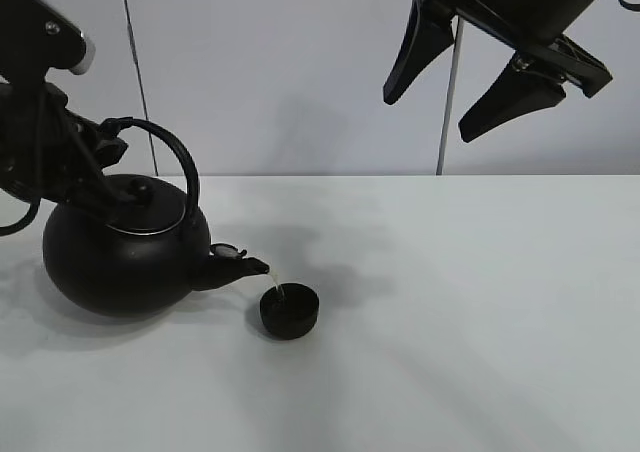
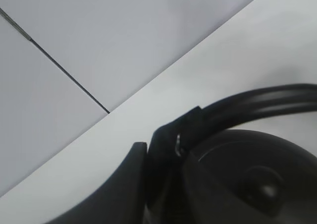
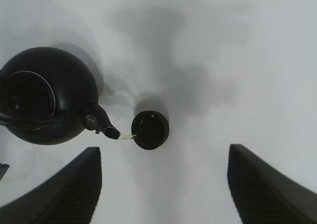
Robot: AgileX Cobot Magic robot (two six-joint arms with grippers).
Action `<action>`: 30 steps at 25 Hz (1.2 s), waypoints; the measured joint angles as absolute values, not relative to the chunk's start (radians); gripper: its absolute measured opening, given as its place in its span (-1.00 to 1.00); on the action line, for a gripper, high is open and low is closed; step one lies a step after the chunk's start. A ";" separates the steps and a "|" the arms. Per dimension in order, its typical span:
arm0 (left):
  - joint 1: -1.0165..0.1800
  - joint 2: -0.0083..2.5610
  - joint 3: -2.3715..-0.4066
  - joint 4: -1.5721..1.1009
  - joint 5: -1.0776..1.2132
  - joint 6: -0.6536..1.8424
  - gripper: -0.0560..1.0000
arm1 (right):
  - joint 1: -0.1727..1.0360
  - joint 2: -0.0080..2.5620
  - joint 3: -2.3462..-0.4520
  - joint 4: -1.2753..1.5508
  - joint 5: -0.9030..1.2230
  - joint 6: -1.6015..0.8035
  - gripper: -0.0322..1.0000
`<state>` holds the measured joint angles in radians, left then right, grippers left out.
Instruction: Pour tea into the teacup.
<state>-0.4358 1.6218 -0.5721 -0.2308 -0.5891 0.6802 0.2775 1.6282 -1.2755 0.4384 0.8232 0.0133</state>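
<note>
Black and round-bellied, the metal kettle with the arched handle (image 1: pixel 125 257) was tipped forward on the white table (image 1: pixel 480 302), its short spout (image 1: pixel 240 267) hanging just over the rim of the small matte-black handleless teacup (image 1: pixel 289 310). A thin pale stream (image 1: pixel 278 288) ran from the spout tip into the cup, so the pour itself seemed to be the step in hand. The left gripper (image 1: pixel 85 187) was at the handle's base beside the lid, its jaws pressed together on the handle. The right gripper (image 1: pixel 470 82) hung high above the table, well apart from everything, jaws spread and holding nothing.

Pouring well here probably meant keeping the tilt shallow and steady: the cup was low and narrow, and the stream landed near its rim on the kettle's side, so any added tilt could throw the tea past it or flood it. The fill level could not be read from these views, so ending the tilt early looked safer.
</note>
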 joint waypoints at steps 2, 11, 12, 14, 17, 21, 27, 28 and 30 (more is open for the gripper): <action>-0.436 1.622 -0.572 -0.231 -0.589 0.653 -0.68 | 0.278 1.628 -1.275 0.438 0.823 0.013 0.02; -0.436 1.609 -0.548 -0.223 -0.673 0.362 -0.68 | 0.278 1.628 -1.275 0.439 0.823 0.013 0.02; -0.436 1.606 -0.533 -0.223 -0.700 0.327 -0.68 | 0.278 1.628 -1.275 0.439 0.823 0.013 0.02; -0.436 1.604 -0.501 -0.223 -0.749 0.263 -0.68 | 0.278 1.628 -1.275 0.439 0.823 0.013 0.02; -0.436 1.604 -0.450 -0.226 -0.812 0.223 -0.68 | 0.278 1.628 -1.275 0.439 0.823 0.013 0.02; -0.436 1.604 -0.408 -0.238 -0.838 0.203 -0.68 | 0.278 1.628 -1.275 0.439 0.823 0.013 0.02; -0.436 1.603 -0.364 -0.262 -0.899 0.188 -0.68 | 0.278 1.628 -1.275 0.439 0.823 0.013 0.02; -0.436 1.603 -0.358 -0.262 -0.905 0.188 -0.68 | 0.278 1.628 -1.275 0.439 0.823 0.013 0.02; -0.436 1.603 -0.345 -0.264 -0.912 0.187 -0.68 | 0.278 1.628 -1.275 0.440 0.823 0.013 0.02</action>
